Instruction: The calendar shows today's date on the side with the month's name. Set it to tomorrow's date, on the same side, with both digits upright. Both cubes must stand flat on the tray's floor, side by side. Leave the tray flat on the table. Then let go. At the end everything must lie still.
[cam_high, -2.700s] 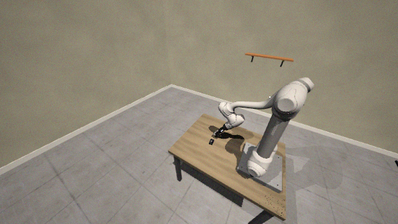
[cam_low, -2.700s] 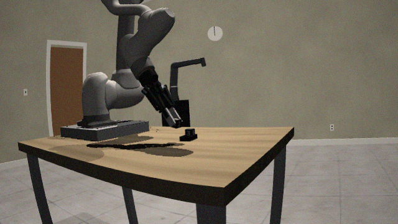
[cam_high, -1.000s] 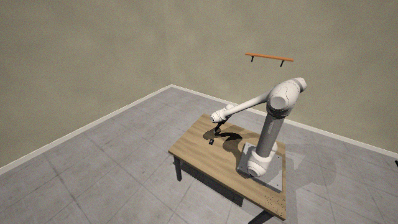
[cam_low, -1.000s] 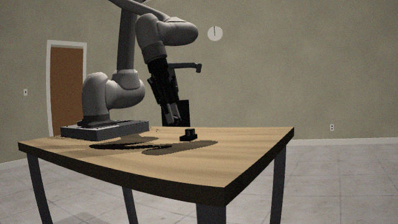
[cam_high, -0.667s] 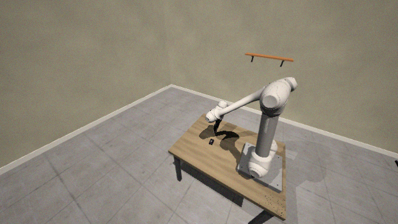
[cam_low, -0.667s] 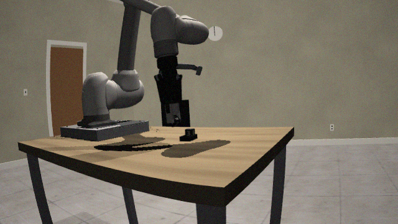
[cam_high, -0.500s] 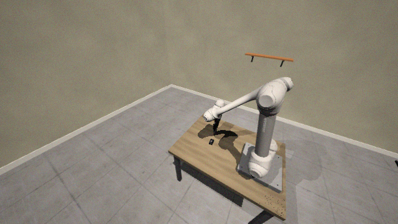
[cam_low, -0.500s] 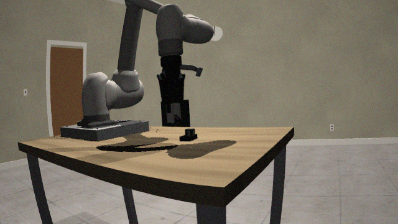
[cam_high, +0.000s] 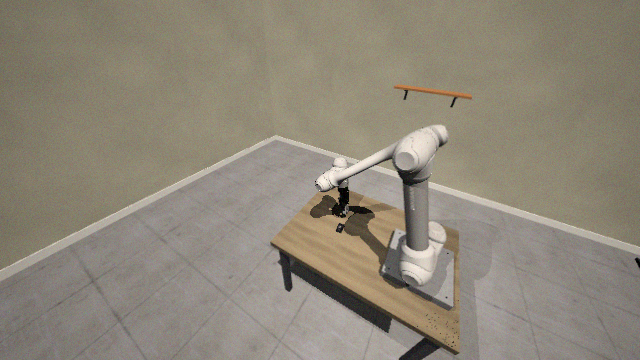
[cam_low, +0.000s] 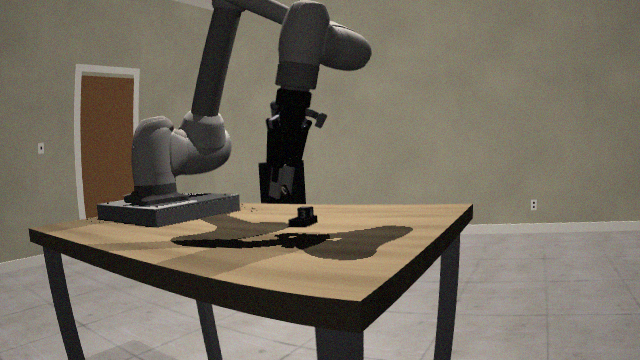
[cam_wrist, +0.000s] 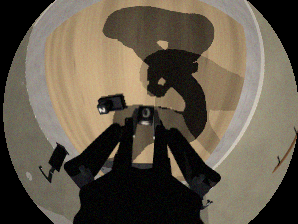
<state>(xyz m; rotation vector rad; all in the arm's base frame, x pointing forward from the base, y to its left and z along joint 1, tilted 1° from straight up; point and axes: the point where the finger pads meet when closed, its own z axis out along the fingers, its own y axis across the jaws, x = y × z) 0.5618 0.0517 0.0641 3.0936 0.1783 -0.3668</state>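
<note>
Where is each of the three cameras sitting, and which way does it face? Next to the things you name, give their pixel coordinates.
Top: high up, looking down at the table (cam_high: 310, 250) (cam_low: 400, 270) (cam_wrist: 75, 65); the whole arm (cam_high: 370, 162) (cam_low: 304, 40) shows.
Exterior: just above tabletop height, facing across the table; arm, upper part cut off.
Wrist: on the arm's end, looking past the gripper (cam_high: 343, 212) (cam_low: 284, 192) (cam_wrist: 146, 116) tabletop-ward.
Top and exterior share arm and base plate (cam_high: 450, 300) (cam_low: 127, 215).
</note>
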